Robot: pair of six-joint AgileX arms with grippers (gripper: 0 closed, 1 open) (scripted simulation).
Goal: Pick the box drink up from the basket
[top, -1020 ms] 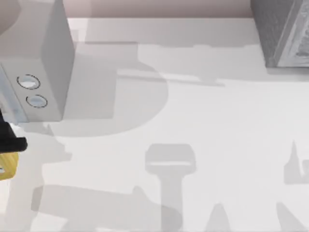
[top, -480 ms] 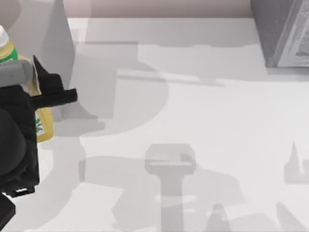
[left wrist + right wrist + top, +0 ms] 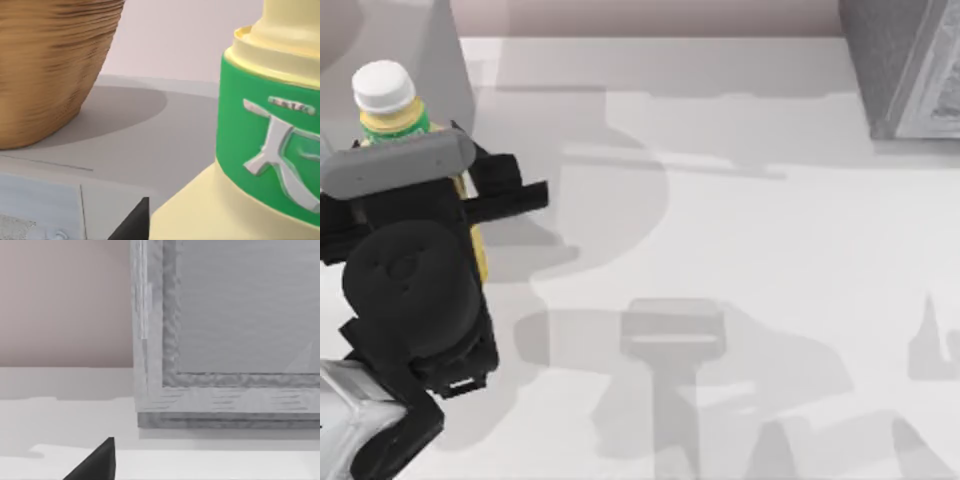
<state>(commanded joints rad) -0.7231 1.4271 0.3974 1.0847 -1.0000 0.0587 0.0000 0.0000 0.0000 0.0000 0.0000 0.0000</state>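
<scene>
The left gripper (image 3: pixel 455 190), closed on the small yellow box drink with white round cap (image 3: pixel 386 105), has moved farther in from the table's (image 3: pixel 740 240) left edge than before.

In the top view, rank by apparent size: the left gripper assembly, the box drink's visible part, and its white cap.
1. Left gripper assembly, though nearness to the camera inflates it.
2. Box drink, partly hidden.
3. White cap.

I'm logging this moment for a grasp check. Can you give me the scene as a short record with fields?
held item: box drink, yellow, white cap, green band
holder: left gripper, shut on it, at the table's left side
drink's place: lifted, out of the basket, which stands apart from it
right arm: parked, one dark fingertip near a grey box
</scene>
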